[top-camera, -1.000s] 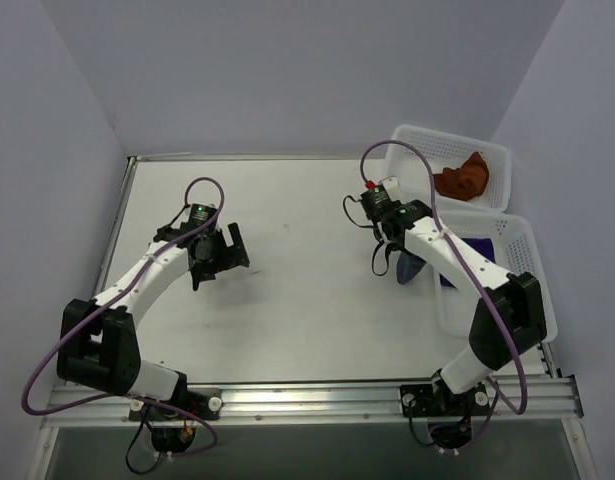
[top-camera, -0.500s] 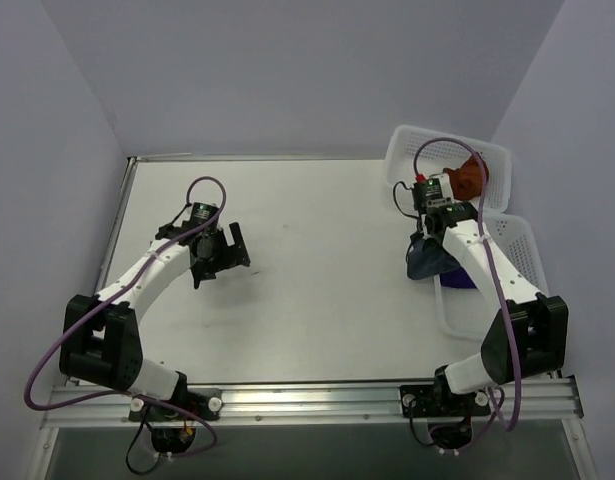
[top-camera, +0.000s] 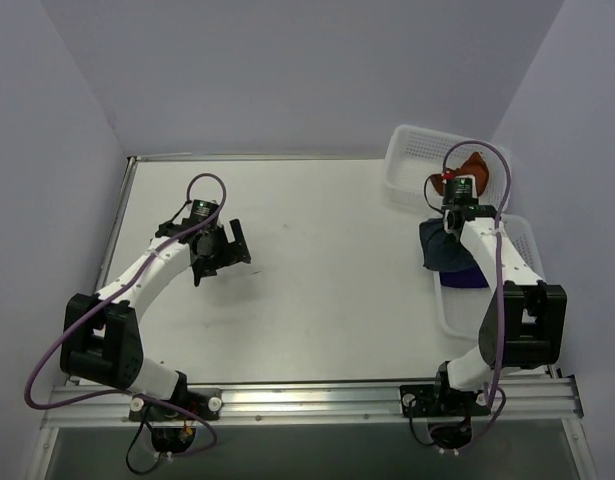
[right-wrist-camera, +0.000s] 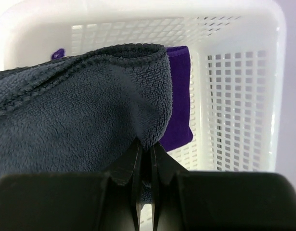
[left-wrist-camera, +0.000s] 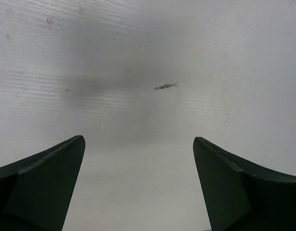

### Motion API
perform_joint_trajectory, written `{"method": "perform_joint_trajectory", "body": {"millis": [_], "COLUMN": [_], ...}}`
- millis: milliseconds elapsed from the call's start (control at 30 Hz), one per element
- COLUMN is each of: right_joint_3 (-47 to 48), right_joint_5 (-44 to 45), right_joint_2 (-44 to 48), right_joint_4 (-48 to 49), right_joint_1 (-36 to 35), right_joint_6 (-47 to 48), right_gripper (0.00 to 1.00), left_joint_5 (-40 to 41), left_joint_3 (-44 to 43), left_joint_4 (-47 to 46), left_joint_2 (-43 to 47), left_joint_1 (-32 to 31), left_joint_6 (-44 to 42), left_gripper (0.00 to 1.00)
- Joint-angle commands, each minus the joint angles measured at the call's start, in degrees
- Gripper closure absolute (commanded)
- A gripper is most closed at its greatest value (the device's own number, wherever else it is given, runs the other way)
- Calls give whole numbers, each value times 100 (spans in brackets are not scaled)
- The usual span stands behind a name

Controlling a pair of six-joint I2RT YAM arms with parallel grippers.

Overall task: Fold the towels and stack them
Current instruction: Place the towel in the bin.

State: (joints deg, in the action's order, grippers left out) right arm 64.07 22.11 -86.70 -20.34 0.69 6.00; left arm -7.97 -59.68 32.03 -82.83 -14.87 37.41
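Observation:
My right gripper is shut on the folded slate blue-grey towel and holds it over the near white basket. In the top view the gripper holds this towel at the basket's left rim. The deep purple towel lies in that basket under it and also shows in the top view. The rust orange-brown towel lies crumpled in the far basket. My left gripper is open and empty over the bare table; in its wrist view only the white surface shows between the fingers.
Two white perforated baskets stand at the right edge, the near one against the side wall. A small dark mark is on the table ahead of the left gripper. Purple-grey walls surround the table.
My right gripper has carried the blue-grey towel to the right, from over the table to the near basket. The left arm has not moved.

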Motion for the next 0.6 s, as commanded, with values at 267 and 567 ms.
{"method": "perform_joint_trajectory", "body": {"millis": [267, 567], "right_joint_3": [-387, -352], "right_joint_5": [-418, -225], "right_joint_2": [-532, -656], "right_joint_4": [601, 785], "right_joint_1": [660, 836], "right_joint_6": [191, 217], "right_gripper": [100, 100], "left_joint_5": [-152, -179], "left_joint_3": [-272, -307], "left_joint_4": [-57, -74], "left_joint_2": [-58, -93], "left_joint_1": [11, 11], "left_joint_6": [-102, -128], "left_gripper": [6, 6]}}
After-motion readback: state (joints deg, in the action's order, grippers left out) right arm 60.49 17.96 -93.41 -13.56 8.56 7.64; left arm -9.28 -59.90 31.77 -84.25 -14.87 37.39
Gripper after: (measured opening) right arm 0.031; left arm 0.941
